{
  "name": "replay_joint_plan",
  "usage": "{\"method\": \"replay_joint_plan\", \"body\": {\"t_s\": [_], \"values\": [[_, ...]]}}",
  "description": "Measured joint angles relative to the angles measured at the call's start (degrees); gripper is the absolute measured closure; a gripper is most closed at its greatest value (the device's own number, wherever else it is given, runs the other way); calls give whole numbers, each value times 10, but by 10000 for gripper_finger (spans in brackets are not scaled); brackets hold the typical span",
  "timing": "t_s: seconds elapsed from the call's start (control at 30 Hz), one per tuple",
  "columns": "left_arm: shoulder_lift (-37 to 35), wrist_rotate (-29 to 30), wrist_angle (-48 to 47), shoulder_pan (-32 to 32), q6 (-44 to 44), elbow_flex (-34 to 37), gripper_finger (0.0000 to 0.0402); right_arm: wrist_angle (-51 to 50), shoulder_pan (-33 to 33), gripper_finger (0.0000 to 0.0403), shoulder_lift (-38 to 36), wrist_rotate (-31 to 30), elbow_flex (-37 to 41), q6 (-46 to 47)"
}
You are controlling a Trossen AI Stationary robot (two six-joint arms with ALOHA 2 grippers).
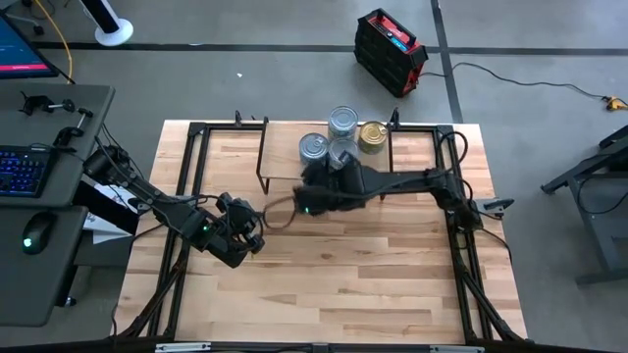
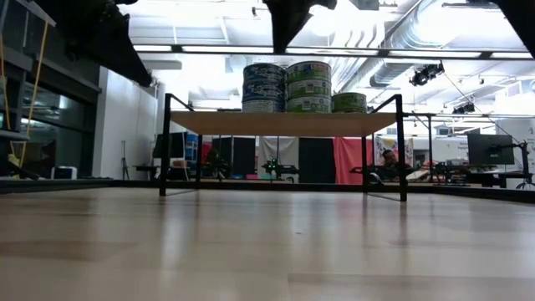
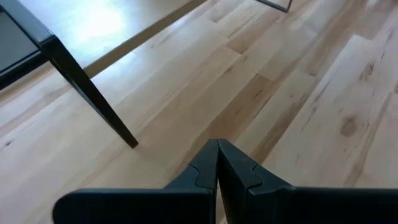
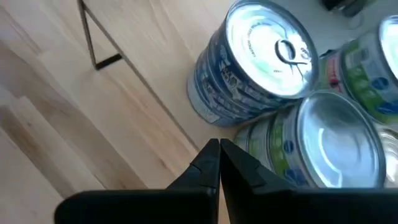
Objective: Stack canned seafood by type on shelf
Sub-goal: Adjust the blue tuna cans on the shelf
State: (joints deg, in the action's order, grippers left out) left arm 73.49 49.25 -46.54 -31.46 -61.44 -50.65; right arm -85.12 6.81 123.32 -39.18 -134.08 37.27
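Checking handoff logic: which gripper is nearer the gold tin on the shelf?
Right. The right gripper sits shut by the shelf's front edge, close to the gold tin. The left gripper is shut, farther out over the table.

You see the light-wood bench (image 1: 324, 275) carrying the shelf (image 2: 284, 124) at its far edge; on that shelf stand stacked blue tins (image 2: 264, 87), green-labelled tins (image 2: 308, 85) and a lower gold tin (image 1: 372, 136).

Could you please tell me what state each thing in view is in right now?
Blue-sided stack: upright on shelf.
Green-labelled stack: upright, beside it.
Gold tin: alone on shelf.
Right gripper: shut, empty, by the stacks.
Left gripper: shut, empty, over table.
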Motion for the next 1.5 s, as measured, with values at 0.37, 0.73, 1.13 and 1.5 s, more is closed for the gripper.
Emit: {"method": "replay_joint_plan", "body": {"t_s": [0.37, 0.73, 1.13, 1.5], "values": [[0, -10, -1, 0, 24, 0, 401, 30, 69, 403, -70, -14, 207, 180], [0, -14, -1, 0, 28, 0, 401, 627, 10, 403, -213, 58, 522, 77], [0, -13, -1, 0, 16, 0, 402, 564, -12, 403, -149, -69, 475, 77], [0, -9, -2, 1, 24, 0, 401, 544, -30, 403, -130, -82, 475, 85]]}}
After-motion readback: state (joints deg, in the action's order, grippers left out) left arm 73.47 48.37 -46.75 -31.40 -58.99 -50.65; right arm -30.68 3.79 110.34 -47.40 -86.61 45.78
